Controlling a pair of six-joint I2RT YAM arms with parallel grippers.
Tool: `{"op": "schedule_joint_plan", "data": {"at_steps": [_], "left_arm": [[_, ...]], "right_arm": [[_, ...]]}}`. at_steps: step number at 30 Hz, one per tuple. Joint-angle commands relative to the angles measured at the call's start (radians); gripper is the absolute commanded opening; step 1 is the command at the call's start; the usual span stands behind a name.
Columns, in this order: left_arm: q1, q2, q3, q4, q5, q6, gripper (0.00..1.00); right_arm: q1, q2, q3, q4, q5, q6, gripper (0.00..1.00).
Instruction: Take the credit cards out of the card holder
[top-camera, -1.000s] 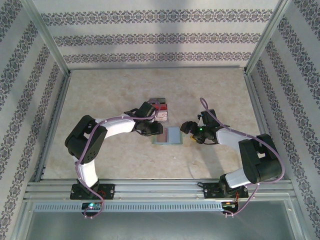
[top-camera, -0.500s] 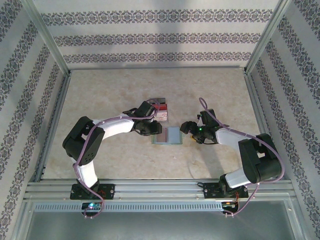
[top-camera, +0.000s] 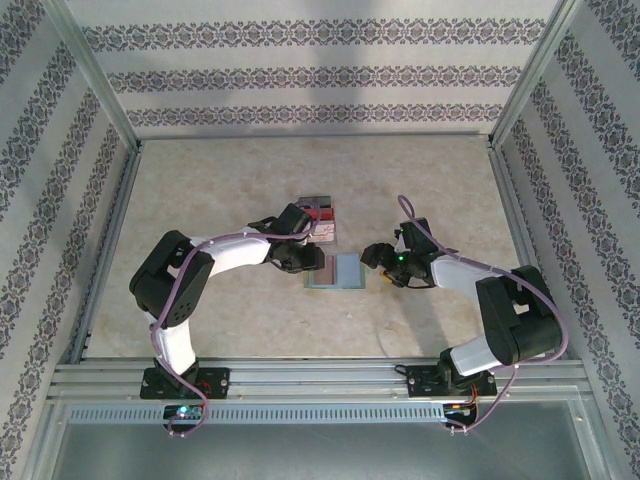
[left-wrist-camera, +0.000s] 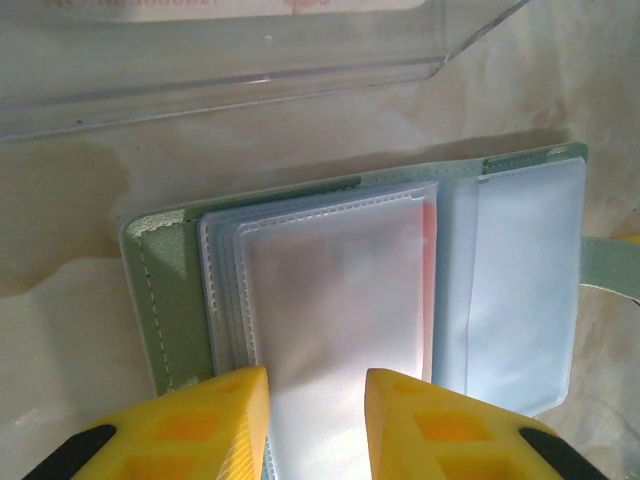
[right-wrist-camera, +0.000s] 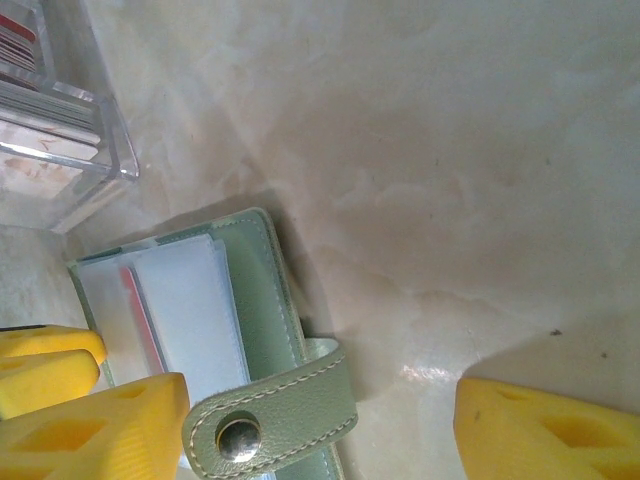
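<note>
Nothing shifted: open grey-green card holder (left-wrist-camera: 170, 300) sleeves a red card (left-wrist-camera: 430, 250); left hand (left-wrist-camera: 316, 388) half-open above, right hand (right-wrist-camera: 315, 410) wide at three o'clock, both empty.

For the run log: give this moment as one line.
card holder: open, lying flat | left gripper: open, astride card sleeve | red card: inside sleeve | right gripper: open, by snap strap

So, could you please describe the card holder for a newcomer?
Look near the middle of the beige table, just on the robot's side of the clear plastic box. The card holder lies opened flat: grey-green, with frosted sleeves and a snap strap.
</note>
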Motion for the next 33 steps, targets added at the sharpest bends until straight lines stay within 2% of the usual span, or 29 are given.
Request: {"op": "schedule_joint_plan", "data": {"at_steps": [1, 7, 16, 24, 33], "left_arm": [[-0.022, 0.019, 0.026, -0.005, 0.024, 0.012, 0.32], [-0.033, 0.038, 0.056, -0.01, 0.032, 0.015, 0.32], [-0.043, 0.076, 0.086, -0.018, 0.041, 0.02, 0.32], [-0.044, 0.045, 0.077, -0.028, -0.001, 0.023, 0.31], [-0.056, 0.085, 0.093, -0.009, 0.04, 0.006, 0.31]], "right_arm": [[0.092, 0.08, 0.034, 0.254, -0.172, 0.009, 0.68], [0.103, 0.106, 0.05, 0.268, -0.186, 0.013, 0.6], [0.11, 0.115, 0.051, 0.278, -0.187, 0.018, 0.54], [0.111, 0.11, 0.049, 0.278, -0.185, 0.02, 0.53], [0.11, 0.11, 0.049, 0.279, -0.186, 0.025, 0.53]]}}
